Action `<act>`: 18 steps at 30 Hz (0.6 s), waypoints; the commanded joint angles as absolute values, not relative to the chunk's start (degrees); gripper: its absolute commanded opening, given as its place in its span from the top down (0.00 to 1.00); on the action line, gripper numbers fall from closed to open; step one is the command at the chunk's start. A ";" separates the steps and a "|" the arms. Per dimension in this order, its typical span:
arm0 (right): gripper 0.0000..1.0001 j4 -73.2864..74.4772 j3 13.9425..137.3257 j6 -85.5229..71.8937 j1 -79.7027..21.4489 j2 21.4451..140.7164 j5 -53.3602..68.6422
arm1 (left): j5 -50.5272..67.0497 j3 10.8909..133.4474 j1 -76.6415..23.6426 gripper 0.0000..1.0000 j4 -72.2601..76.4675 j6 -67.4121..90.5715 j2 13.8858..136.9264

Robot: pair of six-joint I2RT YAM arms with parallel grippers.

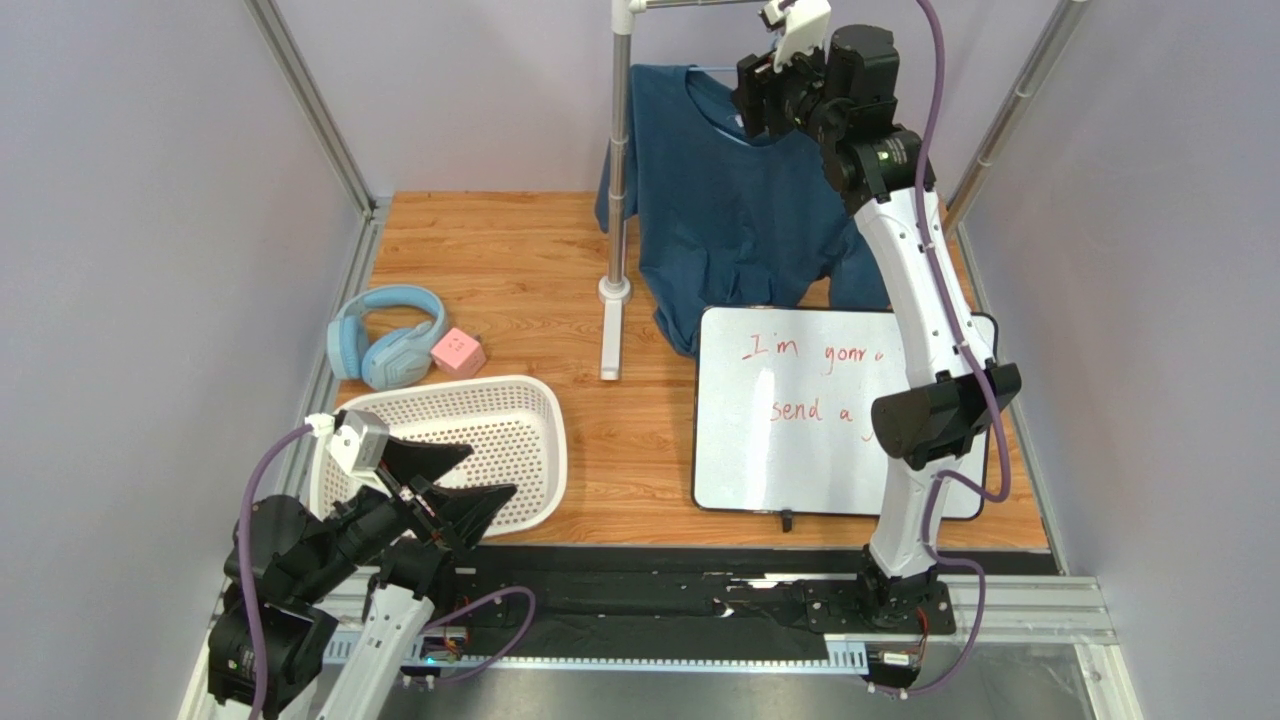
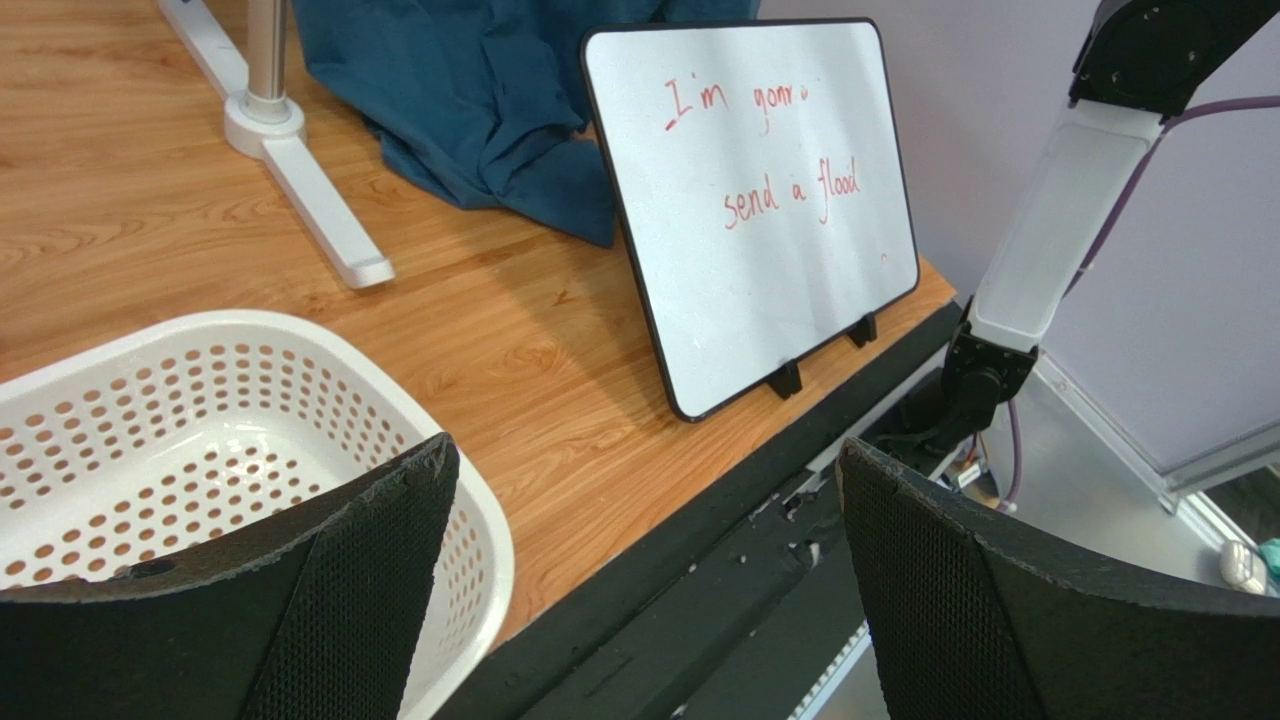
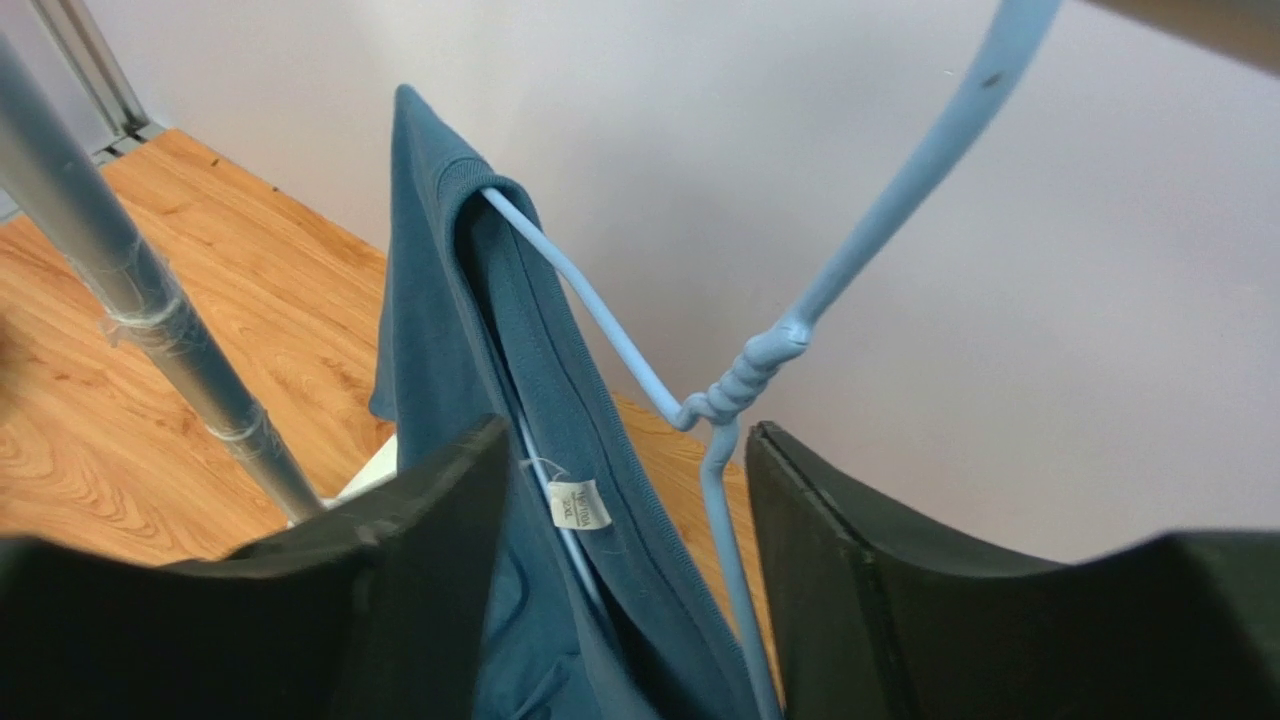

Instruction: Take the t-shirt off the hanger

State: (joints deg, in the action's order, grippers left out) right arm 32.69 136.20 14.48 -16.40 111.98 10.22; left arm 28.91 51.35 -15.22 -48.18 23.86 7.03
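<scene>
The dark teal t-shirt hangs on the pale-blue wire hanger from the rack at the back. Its hem rests on the table. My right gripper is raised at the collar. In the right wrist view it is partly open and closing, and its jaws straddle the collar, the pale label and the hanger's twisted neck. My left gripper is open and empty, high over the near edge of the basket; it also shows in the left wrist view.
A grey rack pole with a white foot stands left of the shirt. A whiteboard with red writing leans in front of the shirt. A white perforated basket, blue headphones and a pink cube lie at the left.
</scene>
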 commanded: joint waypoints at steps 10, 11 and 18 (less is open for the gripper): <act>0.93 25.41 139.13 13.45 -16.44 112.15 13.89 | 29.18 51.33 -14.77 0.01 -47.11 23.12 7.65; 1.00 24.79 139.04 12.66 -16.35 112.15 13.63 | 29.09 51.33 -14.77 0.01 -47.02 23.12 7.56; 1.00 17.68 134.22 3.53 -16.44 108.55 12.22 | 29.00 51.33 -14.77 0.00 -47.11 23.12 7.38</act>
